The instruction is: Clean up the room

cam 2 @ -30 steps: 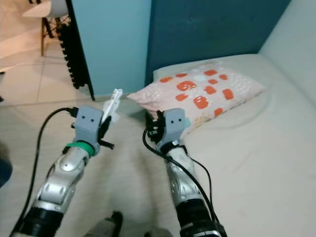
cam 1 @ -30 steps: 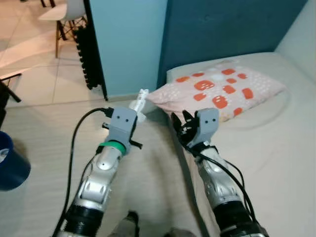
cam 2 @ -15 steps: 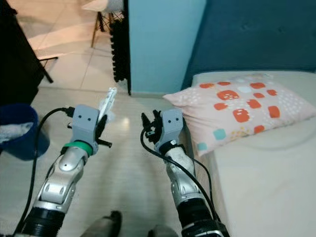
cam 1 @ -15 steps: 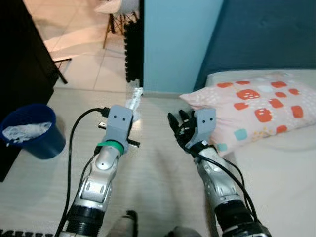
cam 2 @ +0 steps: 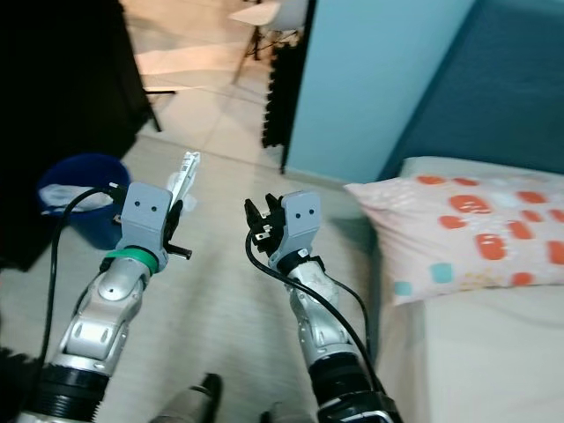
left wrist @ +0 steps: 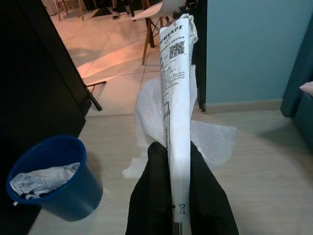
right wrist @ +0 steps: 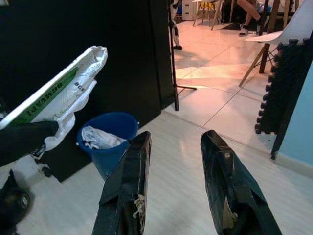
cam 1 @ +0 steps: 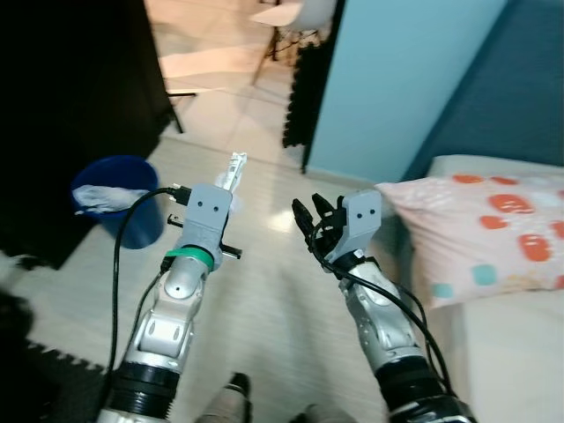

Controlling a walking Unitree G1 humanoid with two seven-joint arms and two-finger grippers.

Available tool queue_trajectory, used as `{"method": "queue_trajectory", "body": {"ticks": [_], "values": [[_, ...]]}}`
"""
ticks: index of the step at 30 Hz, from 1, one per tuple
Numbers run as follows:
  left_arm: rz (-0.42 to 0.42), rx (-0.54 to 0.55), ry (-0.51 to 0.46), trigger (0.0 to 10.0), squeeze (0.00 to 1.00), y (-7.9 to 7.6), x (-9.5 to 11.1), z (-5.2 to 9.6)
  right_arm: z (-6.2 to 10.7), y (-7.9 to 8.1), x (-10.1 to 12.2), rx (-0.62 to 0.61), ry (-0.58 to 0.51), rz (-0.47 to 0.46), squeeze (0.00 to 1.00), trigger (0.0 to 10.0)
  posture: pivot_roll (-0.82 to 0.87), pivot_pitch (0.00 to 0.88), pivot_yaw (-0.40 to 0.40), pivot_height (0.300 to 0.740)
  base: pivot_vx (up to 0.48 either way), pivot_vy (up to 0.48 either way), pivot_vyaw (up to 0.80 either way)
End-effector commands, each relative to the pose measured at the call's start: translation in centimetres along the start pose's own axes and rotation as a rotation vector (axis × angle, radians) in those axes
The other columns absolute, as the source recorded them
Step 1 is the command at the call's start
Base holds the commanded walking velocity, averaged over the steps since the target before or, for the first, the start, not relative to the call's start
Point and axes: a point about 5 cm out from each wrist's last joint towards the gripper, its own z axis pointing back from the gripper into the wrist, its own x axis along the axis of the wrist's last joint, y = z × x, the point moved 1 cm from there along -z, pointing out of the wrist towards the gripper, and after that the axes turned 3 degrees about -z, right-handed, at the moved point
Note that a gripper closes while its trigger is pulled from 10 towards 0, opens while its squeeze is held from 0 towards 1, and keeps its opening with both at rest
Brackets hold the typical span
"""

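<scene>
One white wrapper [left wrist: 177, 98] between left fingers [left wrist: 151, 196]; one blue bin [cam 1: 123, 196].

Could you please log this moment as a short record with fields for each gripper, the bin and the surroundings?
left gripper: shut on white wrapper, raised above the floor
right gripper: open, holding nothing
blue bin: on the floor ahead to the robot's left, crumpled paper inside
pillow: on the bed to the robot's right
white chair: far side of the tiled floor
</scene>
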Motion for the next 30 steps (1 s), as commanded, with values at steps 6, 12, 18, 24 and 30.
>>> {"method": "queue_trajectory", "body": {"ticks": [6, 12, 18, 24, 30], "values": [[-0.038, -0.006, 0.016, 10.0, 0.0, -0.3, -0.2, -0.3, 0.3, -0.3, -0.5, -0.023, 0.015, -0.009, 0.0, 10.0, 0.01, 0.006, -0.015, 0.74, 0.0, 0.0, 0.73], [-0.046, 0.001, 0.01, 10.0, 0.0, -0.2, 0.1, -0.7, 0.4, -0.3, -0.6, -0.028, 0.016, -0.015, 0.0, 10.0, 0.01, 0.008, -0.009, 0.74, 0.0, 0.0, 0.73], [-0.055, 0.024, 0.014, 10.0, 0.0, 0.0, 0.2, -1.0, 0.3, -0.2, -0.6, -0.03, 0.014, -0.019, 0.0, 10.0, 0.01, 0.009, -0.005, 0.74, 0.0, 0.0, 0.73], [-0.076, 0.06, 0.019, 10.0, 0.0, 0.4, 0.2, -1.3, 0.3, -0.2, -0.6, -0.044, 0.01, -0.026, 0.0, 10.0, 0.01, 0.008, -0.002, 0.74, 0.279, 0.0, 0.36], [-0.076, 0.074, 0.026, 10.0, 0.0, 0.7, 0.2, -1.6, 0.3, -0.3, -0.6, -0.062, 0.0, -0.036, 0.0, 10.0, 0.01, 0.007, 0.003, 0.74, 0.465, 0.0, 0.0]]}}
